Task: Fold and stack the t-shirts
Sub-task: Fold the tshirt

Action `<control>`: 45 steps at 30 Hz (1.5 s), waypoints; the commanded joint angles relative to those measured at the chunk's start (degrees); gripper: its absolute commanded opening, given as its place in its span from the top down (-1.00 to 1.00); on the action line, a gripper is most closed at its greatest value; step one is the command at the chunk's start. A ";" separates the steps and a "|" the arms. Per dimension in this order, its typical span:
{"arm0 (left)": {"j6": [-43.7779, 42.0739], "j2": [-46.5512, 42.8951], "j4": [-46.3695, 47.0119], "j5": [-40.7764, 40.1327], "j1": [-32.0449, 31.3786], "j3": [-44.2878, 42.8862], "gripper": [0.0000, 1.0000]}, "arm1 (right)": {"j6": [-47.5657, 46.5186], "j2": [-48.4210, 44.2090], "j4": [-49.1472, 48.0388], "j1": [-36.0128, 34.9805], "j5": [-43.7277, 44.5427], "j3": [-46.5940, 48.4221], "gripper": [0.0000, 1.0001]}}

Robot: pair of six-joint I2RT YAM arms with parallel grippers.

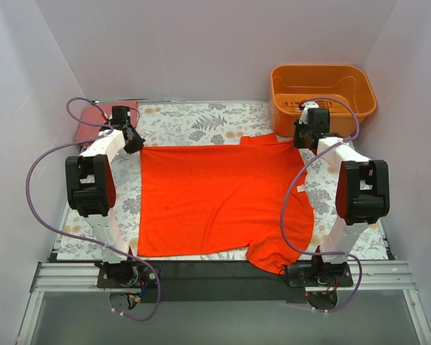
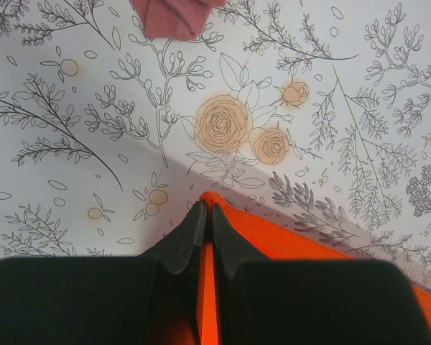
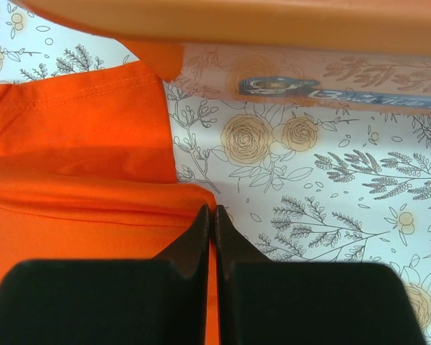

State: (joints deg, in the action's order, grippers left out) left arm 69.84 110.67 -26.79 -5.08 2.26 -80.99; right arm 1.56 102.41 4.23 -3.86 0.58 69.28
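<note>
The vivid orange-red t-shirt lies spread flat across the middle of the floral table cover, one sleeve reaching the near edge at the right. My left gripper is shut on its far left corner; in the left wrist view the fabric bunches at the tips of that gripper. My right gripper is shut on the far right corner, and orange cloth runs between its fingers. The duller pinkish-red t-shirt lies folded at the back left, partly behind the left arm; its corner shows in the left wrist view.
A rigid orange plastic tub stands at the back right, just beyond the right gripper; its rim fills the top of the right wrist view. Purple cables loop beside both arms. White walls close in on three sides.
</note>
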 commanded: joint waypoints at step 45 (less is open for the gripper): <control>2.84 -25.76 -4.77 -0.37 1.25 23.85 1.00 | 2.21 -15.57 -0.19 2.01 1.79 -18.82 0.97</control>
State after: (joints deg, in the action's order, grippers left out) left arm 72.38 88.09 -31.33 -4.34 2.83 -59.00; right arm 3.16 89.30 4.51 -3.01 0.45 51.72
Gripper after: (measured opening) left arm 0.020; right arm 0.029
